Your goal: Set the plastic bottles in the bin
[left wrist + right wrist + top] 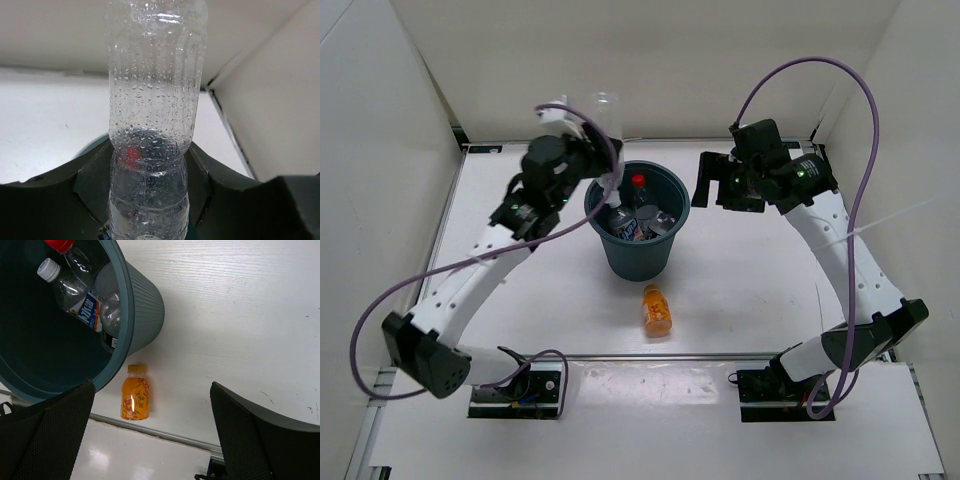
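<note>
— How far along are you with the bottles?
— More than half, I judge. Three lie inside the bin (638,262): the red-capped bottle (60,244), the blue-labelled bottle (75,295) with a white cap, and a third clear bottle (112,315) beside them.
— And the other two?
— My left end effector (148,175) is letting go of the plain clear bottle (155,75), which is covered with droplets. The bottle is raised at the far left rim of the bin, not yet in it. The orange bottle (657,310) lies on the desk (770,300), just beside the bin's foot on my side.
— Your other arm?
— My right end effector (715,182) is released and holds nothing, near the bin's right rim.
— So the count?
— Five bottles and one bin: three in, one leaving my grip, one left to fetch.
</note>
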`<state>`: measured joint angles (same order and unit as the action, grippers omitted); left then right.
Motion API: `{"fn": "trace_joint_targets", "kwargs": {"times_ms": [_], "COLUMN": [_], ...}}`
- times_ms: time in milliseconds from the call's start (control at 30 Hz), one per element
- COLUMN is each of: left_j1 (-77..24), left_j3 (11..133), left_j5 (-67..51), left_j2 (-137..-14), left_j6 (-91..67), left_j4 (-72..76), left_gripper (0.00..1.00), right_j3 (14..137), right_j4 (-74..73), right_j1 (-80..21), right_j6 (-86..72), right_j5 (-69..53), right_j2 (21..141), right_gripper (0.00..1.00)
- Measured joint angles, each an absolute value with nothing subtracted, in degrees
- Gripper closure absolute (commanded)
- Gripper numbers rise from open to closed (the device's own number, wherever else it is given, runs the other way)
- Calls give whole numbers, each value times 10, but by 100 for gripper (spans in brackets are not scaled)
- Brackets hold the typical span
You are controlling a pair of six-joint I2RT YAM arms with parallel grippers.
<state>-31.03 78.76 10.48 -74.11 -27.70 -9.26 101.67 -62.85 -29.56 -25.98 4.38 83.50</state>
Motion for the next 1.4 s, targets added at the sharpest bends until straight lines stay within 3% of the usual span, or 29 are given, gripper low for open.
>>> {"fn": "trace_joint_targets", "kwargs": {"times_ms": [100, 167, 200, 467, 633, 733, 833, 967, 1167, 1400], "left_j1": [-345, -364, -372, -416, -421, -420, -414, -410, -410, -410], "left_j3": [774, 758, 746, 716, 727, 699, 610, 507, 416, 411], "left_j5": [119, 131, 137, 211, 262, 310, 367, 434, 461, 472], "left_j2": [-786, -799, -799, -787, -716, -624, -495, -373, -304, -289], "left_j6": [-258, -241, -234, -180, -132, -109, -102, -152, -268, -367], "left_j4": [-75, -63, -54, -21, -13, 7, 13, -59, -227, -396], "left_gripper": [31, 16, 0, 0, 0, 0, 0, 0, 0, 0], "right_j3": [1011, 1001, 995, 946, 858, 724, 503, 284, 263, 268], "right_j4": [-626, -625, -622, -614, -592, -524, -407, -293, -194, -97], "right_j1": [-292, -286, -283, -263, -264, -282, -336, -394, -466, -508], "right_j6": [-263, -264, -265, -272, -292, -311, -323, -317, -277, -284], "right_j5": [45, 46, 46, 50, 44, 26, -1, -14, 49, 85], "right_j2": [832, 823, 819, 771, 707, 614, 456, 318, 455, 548], "right_gripper": [1, 1, 1, 0, 0, 0, 0, 0, 0, 0]}}
